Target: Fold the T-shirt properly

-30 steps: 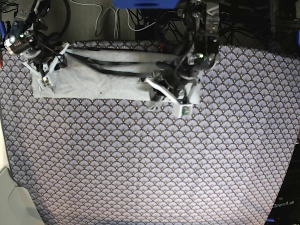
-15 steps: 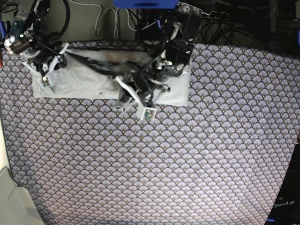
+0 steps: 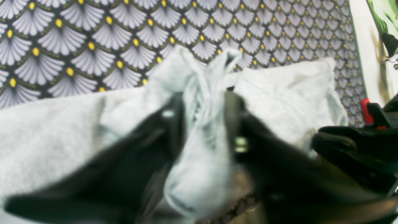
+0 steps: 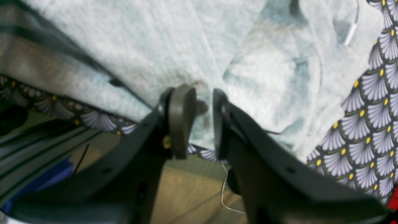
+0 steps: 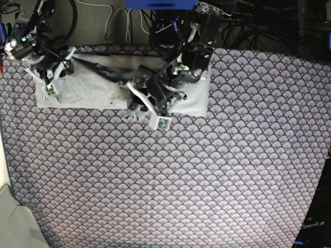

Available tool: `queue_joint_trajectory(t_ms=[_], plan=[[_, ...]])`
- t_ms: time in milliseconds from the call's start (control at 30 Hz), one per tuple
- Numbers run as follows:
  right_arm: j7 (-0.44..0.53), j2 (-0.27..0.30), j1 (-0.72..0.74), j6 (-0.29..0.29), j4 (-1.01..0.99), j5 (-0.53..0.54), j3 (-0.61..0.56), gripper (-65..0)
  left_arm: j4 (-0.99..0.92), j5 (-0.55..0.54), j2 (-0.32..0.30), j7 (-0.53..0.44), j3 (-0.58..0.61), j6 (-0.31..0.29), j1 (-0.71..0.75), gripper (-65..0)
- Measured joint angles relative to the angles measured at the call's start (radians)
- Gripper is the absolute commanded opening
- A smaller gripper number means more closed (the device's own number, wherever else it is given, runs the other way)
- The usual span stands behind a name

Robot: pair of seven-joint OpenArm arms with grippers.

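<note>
The T-shirt (image 5: 88,88) lies along the worktop's far edge, mid-fold. The left claw (image 3: 203,124) has cloth bunched between parted jaws; the right claw (image 4: 203,121) hovers empty over the cloth. Next, probably release and flatten.

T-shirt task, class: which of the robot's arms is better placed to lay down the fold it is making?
Probably the left gripper: a bunch of the T-shirt sits between its fingers mid-cloth. The right gripper only hovers over the far end.
</note>
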Motion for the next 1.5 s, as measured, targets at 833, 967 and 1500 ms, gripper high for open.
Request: queue_joint_trajectory(t_ms=[833, 967, 1500], plan=[[-0.007, 0.041, 0.089, 0.000, 0.002, -0.001, 0.161, -49.9, 0.092, -0.276, -0.269, -0.003, -0.204, 0.003, 0.058, -65.0], [-0.007, 0.056, 0.138, 0.000, 0.001, 0.003, 0.188, -49.9, 0.016, -0.276, -0.266, -0.011, -0.220, -0.001, 0.042, -64.4], [-0.186, 0.137, 0.316, 0.000, -0.392, 0.135, 0.286, -50.1, -0.004, -0.276, -0.267, -0.008, -0.219, 0.000, 0.044, -64.7]])
